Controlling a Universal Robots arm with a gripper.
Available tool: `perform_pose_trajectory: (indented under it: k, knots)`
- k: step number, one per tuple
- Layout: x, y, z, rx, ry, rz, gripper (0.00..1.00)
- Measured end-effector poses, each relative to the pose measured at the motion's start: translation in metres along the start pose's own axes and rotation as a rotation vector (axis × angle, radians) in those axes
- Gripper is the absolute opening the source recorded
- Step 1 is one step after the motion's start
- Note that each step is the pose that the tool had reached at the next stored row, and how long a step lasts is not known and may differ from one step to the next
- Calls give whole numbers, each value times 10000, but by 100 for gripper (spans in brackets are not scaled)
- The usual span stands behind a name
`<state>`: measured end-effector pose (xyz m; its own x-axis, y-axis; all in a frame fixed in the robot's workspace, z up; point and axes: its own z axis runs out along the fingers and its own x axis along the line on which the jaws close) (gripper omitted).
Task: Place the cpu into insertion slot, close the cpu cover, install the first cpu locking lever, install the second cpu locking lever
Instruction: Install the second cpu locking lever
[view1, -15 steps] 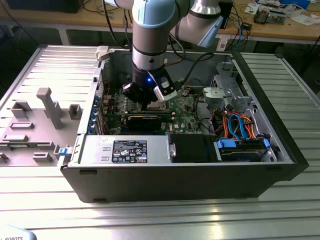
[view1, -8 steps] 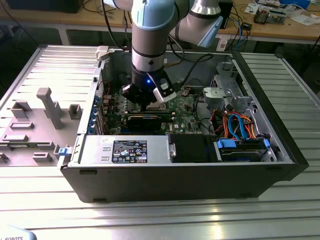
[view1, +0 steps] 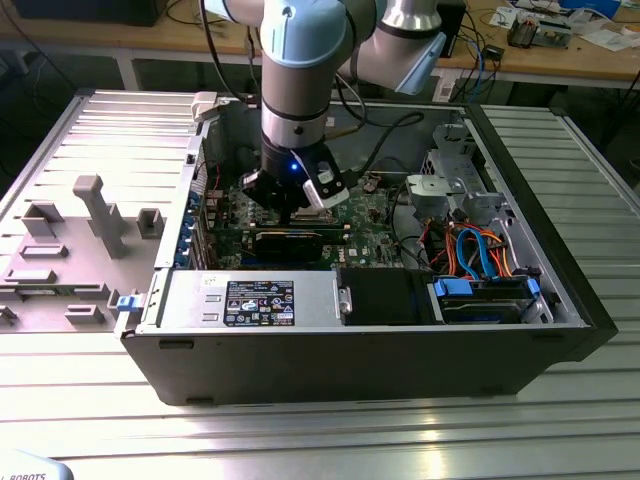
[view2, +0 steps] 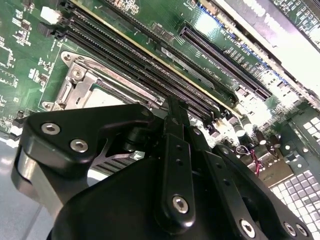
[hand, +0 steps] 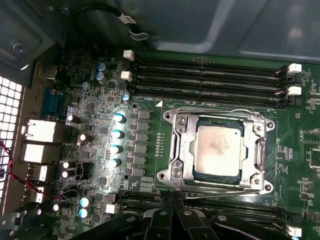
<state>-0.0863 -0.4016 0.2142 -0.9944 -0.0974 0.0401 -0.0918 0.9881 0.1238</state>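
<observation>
A ribbed metal desk (view1: 330, 430) carries an open black computer case (view1: 360, 350), lying on its side near the middle of the desk. The pale blue and silver arm (view1: 300, 60) reaches straight down into it.

The exterior view shows the case's inside: a green motherboard (view1: 355, 215), a boxed power unit (view1: 250, 300) along the near wall, and a drive bay with orange and blue cables (view1: 480, 255) toward the exterior view's right. A grey plastic fixture (view1: 90, 230) with upright blocks sits at the desk's edge on the exterior view's left.

The first wrist view looks flat onto the board. The insertion slot (hand: 217, 147) is a square socket with a silver rim, between two banks of long black memory slots (hand: 210, 77). The cpu (hand: 218, 148), a flat chip with a dull silver top, lies seated in it. The cpu cover (hand: 175, 150), a thin bright metal frame, appears closed around the chip, and thin wire levers (hand: 220, 111) run along the socket's edges. A column of small round capacitors (hand: 117, 140) stands beside the socket.

The black tool (hand: 172, 210) hangs just over the socket's edge, near the memory slots. Its fingers (view2: 172, 125) look drawn close together and hold nothing.
</observation>
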Motion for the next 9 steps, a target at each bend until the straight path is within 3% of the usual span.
perform_pose_trajectory:
  k: [4, 9]
  knots:
    - [14, -8, 40, -46, 1, 35, 11]
    - [48, -7, 66, -182, -10, 37, 11]
